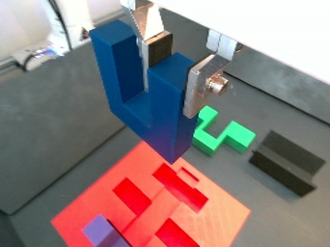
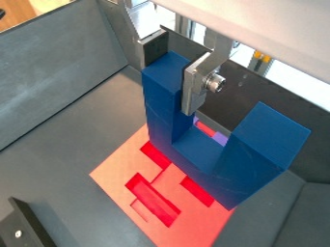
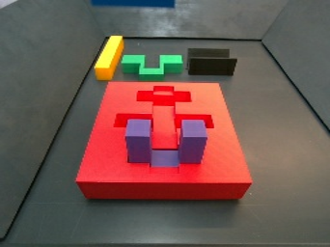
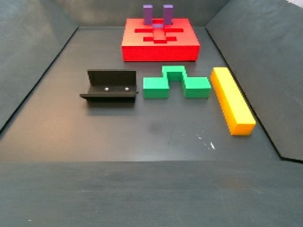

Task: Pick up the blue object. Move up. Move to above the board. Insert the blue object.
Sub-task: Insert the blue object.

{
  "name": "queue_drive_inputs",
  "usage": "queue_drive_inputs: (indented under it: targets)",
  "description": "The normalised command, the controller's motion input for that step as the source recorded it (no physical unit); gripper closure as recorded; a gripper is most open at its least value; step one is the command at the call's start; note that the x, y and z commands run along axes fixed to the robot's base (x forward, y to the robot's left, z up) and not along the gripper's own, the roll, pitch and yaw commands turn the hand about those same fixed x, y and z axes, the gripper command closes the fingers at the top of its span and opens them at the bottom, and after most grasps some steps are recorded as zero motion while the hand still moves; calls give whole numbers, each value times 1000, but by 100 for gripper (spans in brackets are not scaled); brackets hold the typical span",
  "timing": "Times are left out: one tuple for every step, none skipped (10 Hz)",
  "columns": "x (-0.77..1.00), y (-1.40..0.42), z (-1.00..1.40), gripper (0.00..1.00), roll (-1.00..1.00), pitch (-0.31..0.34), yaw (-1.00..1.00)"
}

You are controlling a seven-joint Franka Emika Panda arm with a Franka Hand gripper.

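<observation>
My claw (image 1: pixel 172 79) is clamped on one prong of the blue object (image 1: pixel 145 95), hanging above the board (image 1: pixel 213 224). Neither side view shows the claw, and only one shows the block's lower edge. No writing is legible on anything.

Dark grey matte floor (image 4: pixel 142 133), faintly scuffed, with a small bright glint near the middle. Walled in by sloping grey panels (image 4: pixel 35 71) on each side in both side views. In front of the back wall, a strip of blue (image 3: pixel 129 3). Bright window-like light (image 2: pixel 277 39) above in a wrist view.
</observation>
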Motion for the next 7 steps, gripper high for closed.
queue_drive_inputs:
  targets:
    - [977,134,-454,100,36,-30,-189]
    - [963,140,-443,100,50,-31,-154]
    - [823,97,-469,100,87,-4,-100]
    - [437,0,-574,100,171,43,37]
    - [271,0,-691,100,247,69,100]
    - [306,0,-703,100,246,57,100]
    - [374,0,-714,100,241,53,51]
